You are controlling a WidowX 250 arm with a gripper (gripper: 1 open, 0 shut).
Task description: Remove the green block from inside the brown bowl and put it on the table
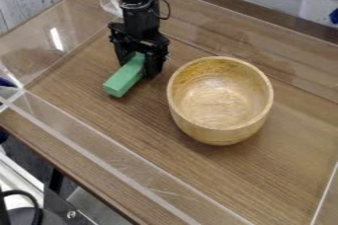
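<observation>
You have a single camera view here, looking down at an angle onto the table [93, 120], a brown wood-grain top edged with low clear acrylic walls [40, 46].

In that view the black gripper [137, 59] points straight down at the left-centre of the table, just to the left of the brown bowl [220, 99]. Its fingers [154, 59] stand on either side of the upper end of the green block [126, 75]. The block's upper end is held up at an angle between the fingers, so the claw is closed on the block and holding it.

The green block is outside the bowl. It slants up from the wood surface, its long axis running diagonally from the claw down toward the lower left, and its lower end appears to rest on the table. The block is near the bowl's left rim but does not touch it; a strip of bare wood shows between them.

The brown bowl sits upright to the right of the block, its thick rim and pale grain in full view, and you can see straight down to its bottom with nothing in it.
</observation>
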